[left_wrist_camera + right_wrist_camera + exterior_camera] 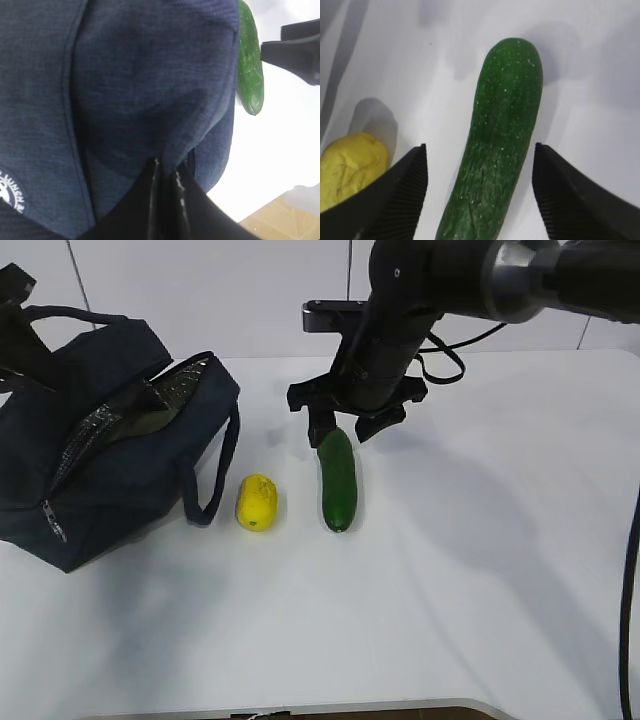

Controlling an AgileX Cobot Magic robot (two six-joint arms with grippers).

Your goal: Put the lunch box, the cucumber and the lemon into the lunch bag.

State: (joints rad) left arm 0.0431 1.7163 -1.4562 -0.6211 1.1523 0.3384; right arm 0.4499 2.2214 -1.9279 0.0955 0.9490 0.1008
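The navy lunch bag (110, 450) stands at the left, its top open and its silver lining showing. My left gripper (167, 169) is shut on a fold of the bag's fabric; in the exterior view it shows only at the top left corner (14, 288). On the table lie the yellow lemon (256, 502) and, to its right, the dark green cucumber (337, 480). My right gripper (343, 428) hovers open over the cucumber's far end. Its fingers (405, 185) stand on either side of the cucumber (502, 140), clear of it. The lunch box is out of view.
A loose strap handle (212, 480) of the bag hangs down onto the table just left of the lemon (350, 165). The white table (470, 570) stretches to the right and front. The right arm's cables (445, 358) hang behind the gripper.
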